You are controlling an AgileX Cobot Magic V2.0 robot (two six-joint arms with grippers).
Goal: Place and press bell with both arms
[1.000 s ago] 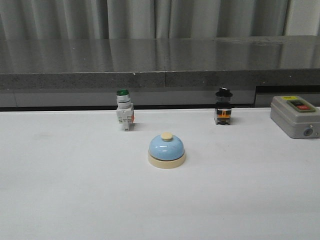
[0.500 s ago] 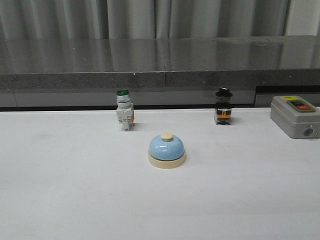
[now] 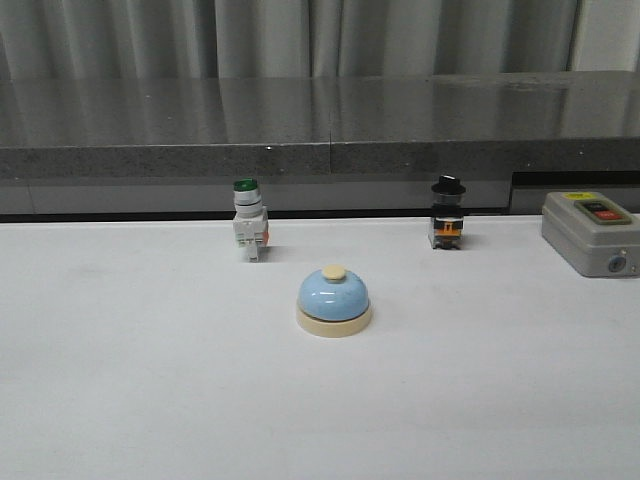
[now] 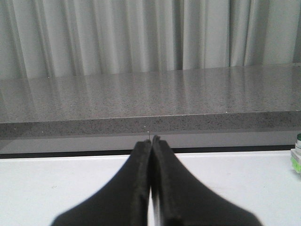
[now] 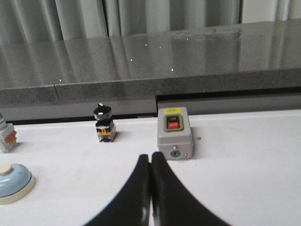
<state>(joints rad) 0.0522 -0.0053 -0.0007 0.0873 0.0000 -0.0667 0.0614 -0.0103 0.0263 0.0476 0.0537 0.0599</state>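
On the white tabletop (image 3: 120,380), furthest left in the front view, stands a small white push-button switch with a green cap (image 3: 248,228), upright near the back edge in front of the grey stone ledge (image 3: 320,150). Right of it and nearer the camera sits the small call bell (image 3: 334,300), alone near the table's middle: a smooth light-blue dome on a round cream base, topped by a cream knob, upright and well apart from everything else. Further right, back by the ledge, is a small black-capped selector switch with an orange band (image 3: 447,214), then at the far right a grey box with red and black buttons (image 3: 590,232). No arm shows in the front view. The left gripper (image 4: 151,141) has its black fingers pressed together, holding nothing, above bare table. The right gripper (image 5: 150,157) is likewise pressed together and empty, just before the grey box, the bell off to its side.
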